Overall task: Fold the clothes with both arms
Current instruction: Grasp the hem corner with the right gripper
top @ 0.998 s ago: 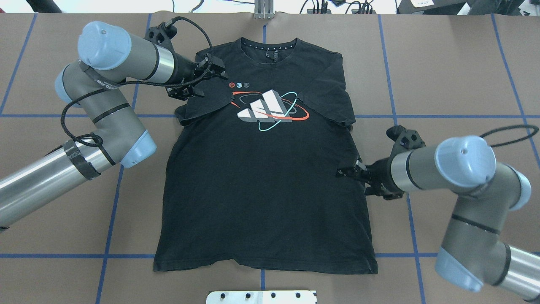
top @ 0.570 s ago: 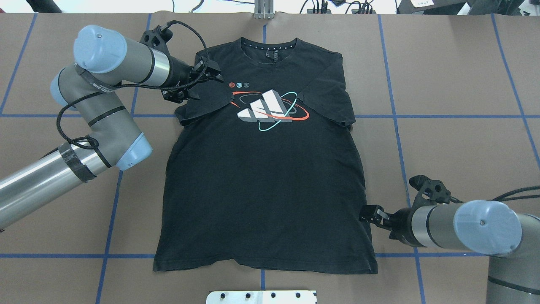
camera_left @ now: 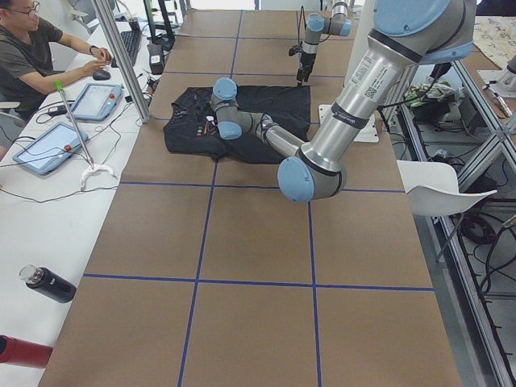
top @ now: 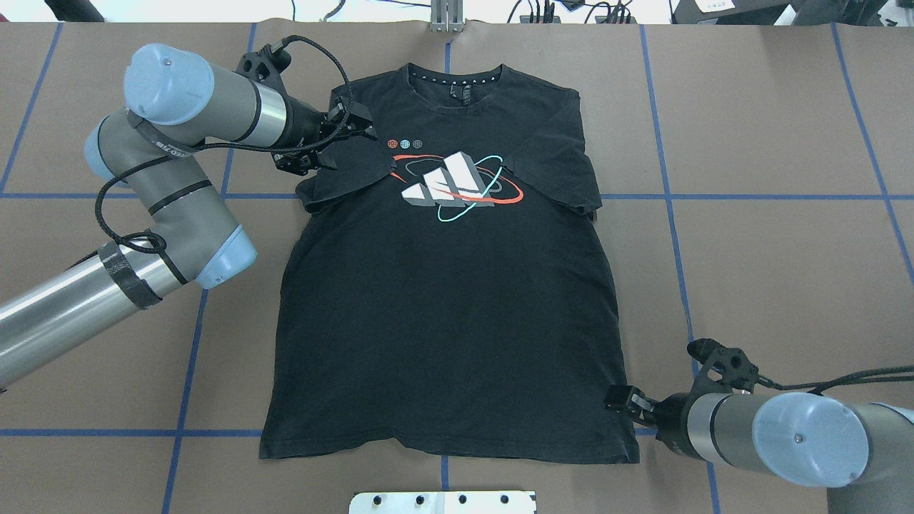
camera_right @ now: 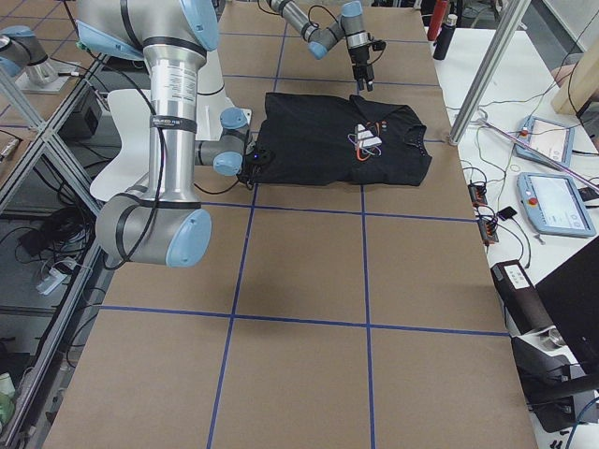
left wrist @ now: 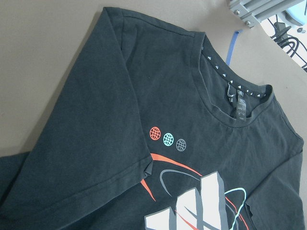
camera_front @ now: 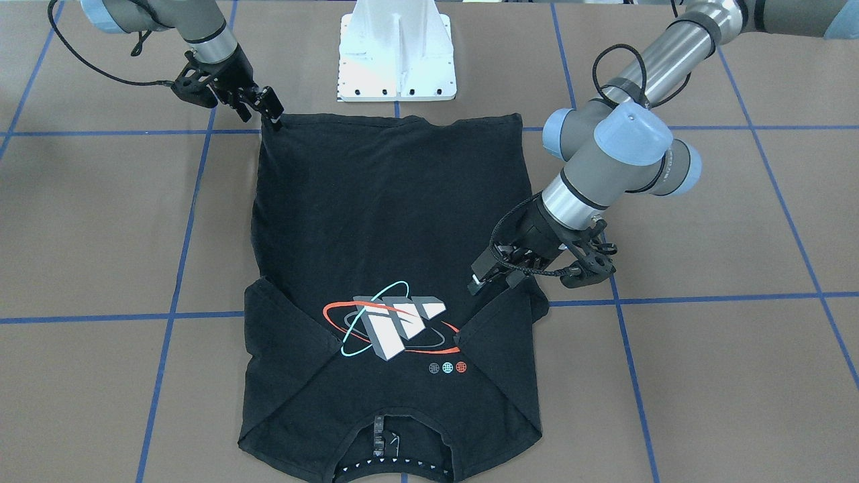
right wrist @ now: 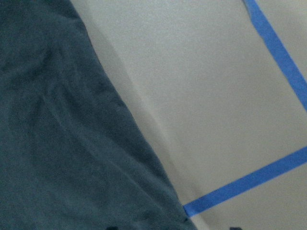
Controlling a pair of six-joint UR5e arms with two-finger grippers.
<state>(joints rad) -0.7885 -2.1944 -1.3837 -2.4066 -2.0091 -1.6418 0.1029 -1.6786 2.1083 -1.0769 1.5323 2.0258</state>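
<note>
T-shirt (camera_front: 389, 221): front view, flat on table (camera_front: 704, 221), sleeves folded inward
right gripper (camera_front: 272, 111): front view, at hem corner
left gripper (top: 360, 123): overhead, above folded sleeve, open
right gripper: wrist view, released, straddling shirt edge

Grey-silver arms (top: 178, 207) — light-blue joint caps (top: 168, 75) (black cables (top: 98, 208)).

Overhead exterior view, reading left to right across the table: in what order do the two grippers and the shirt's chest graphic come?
left gripper → chest graphic → right gripper
</note>
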